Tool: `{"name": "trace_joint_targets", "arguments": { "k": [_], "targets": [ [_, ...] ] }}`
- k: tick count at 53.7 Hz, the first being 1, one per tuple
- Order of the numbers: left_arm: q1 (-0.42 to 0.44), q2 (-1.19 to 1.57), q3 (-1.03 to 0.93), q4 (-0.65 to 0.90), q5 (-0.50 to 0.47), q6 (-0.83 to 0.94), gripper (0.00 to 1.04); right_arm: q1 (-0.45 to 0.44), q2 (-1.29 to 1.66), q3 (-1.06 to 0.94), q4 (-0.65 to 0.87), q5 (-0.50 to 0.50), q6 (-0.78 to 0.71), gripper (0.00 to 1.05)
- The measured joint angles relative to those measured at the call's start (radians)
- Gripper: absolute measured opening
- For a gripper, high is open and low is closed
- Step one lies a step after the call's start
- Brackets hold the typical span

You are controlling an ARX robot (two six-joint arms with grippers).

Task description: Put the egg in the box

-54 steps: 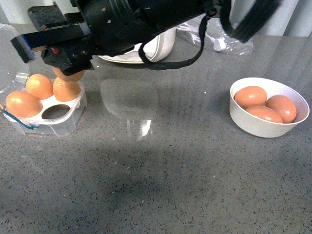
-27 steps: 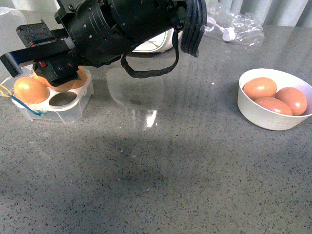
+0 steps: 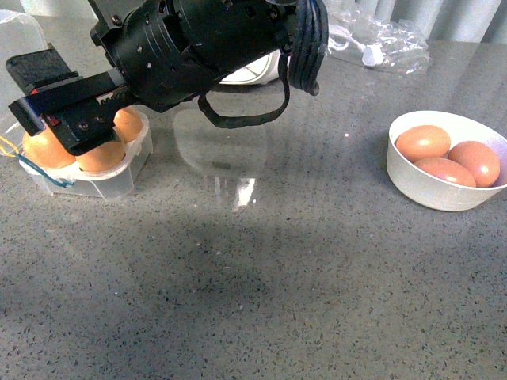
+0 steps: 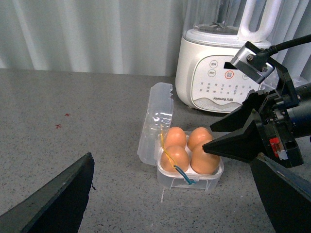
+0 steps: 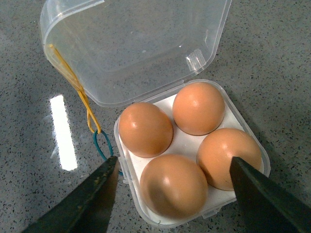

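Note:
The clear box (image 3: 119, 180) stands at the table's left with its lid (image 5: 141, 48) open. All four hollows hold orange-brown eggs, as the right wrist view shows. My right gripper (image 3: 49, 99) is open just above the box, its fingers either side of the near egg (image 5: 172, 187) and not touching it. That egg also shows in the front view (image 3: 103, 157). A blue loop (image 5: 102, 145) and a yellow band hang at the box's edge. My left gripper (image 4: 172, 213) is open and empty, back from the box (image 4: 194, 182), looking at it and at the right gripper (image 4: 209, 137).
A round white bowl (image 3: 412, 186) with three eggs (image 3: 424, 142) stands at the right. A white blender (image 4: 218, 63) stands behind the box. A crumpled clear plastic bag (image 3: 380, 39) lies at the back right. Grey curtains close the far side.
My right gripper came down over the box and let go of its egg. The hollow that was empty now holds that egg. The jaws have opened.

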Motion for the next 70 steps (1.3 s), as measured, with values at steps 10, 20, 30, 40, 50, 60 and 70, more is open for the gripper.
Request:
{"name": "trace_joint_targets", "arguments": {
  "k": [10, 20, 30, 40, 50, 60, 70],
  "targets": [
    [0.0, 0.0, 0.0, 0.0, 0.0, 0.0, 0.98, -0.006, -0.029, -0.034, 0.032, 0.003, 0.003, 0.99],
    [0.0, 0.0, 0.0, 0.0, 0.0, 0.0, 0.98, -0.039, -0.122, -0.118, 0.133, 0.066, 0.112, 0.97],
    [0.0, 0.0, 0.0, 0.0, 0.0, 0.0, 0.98, -0.128, -0.278, -0.263, 0.187, 0.197, 0.243, 0.97],
    [0.0, 0.0, 0.0, 0.0, 0.003, 0.0, 0.98, -0.245, -0.437, -0.623, 0.674, 0.666, 0.218, 0.8],
    [0.0, 0.0, 0.0, 0.0, 0.003, 0.0, 0.98, -0.388, -0.703, -1.005, 0.917, 0.776, 0.166, 0.39],
    [0.0, 0.0, 0.0, 0.0, 0.0, 0.0, 0.98, -0.462, -0.853, -1.157, 0.906, 0.687, 0.155, 0.03],
    [0.0, 0.0, 0.0, 0.0, 0.0, 0.0, 0.98, -0.529, -1.007, -1.258, 0.847, 0.631, 0.154, 0.03]
  ]
}}
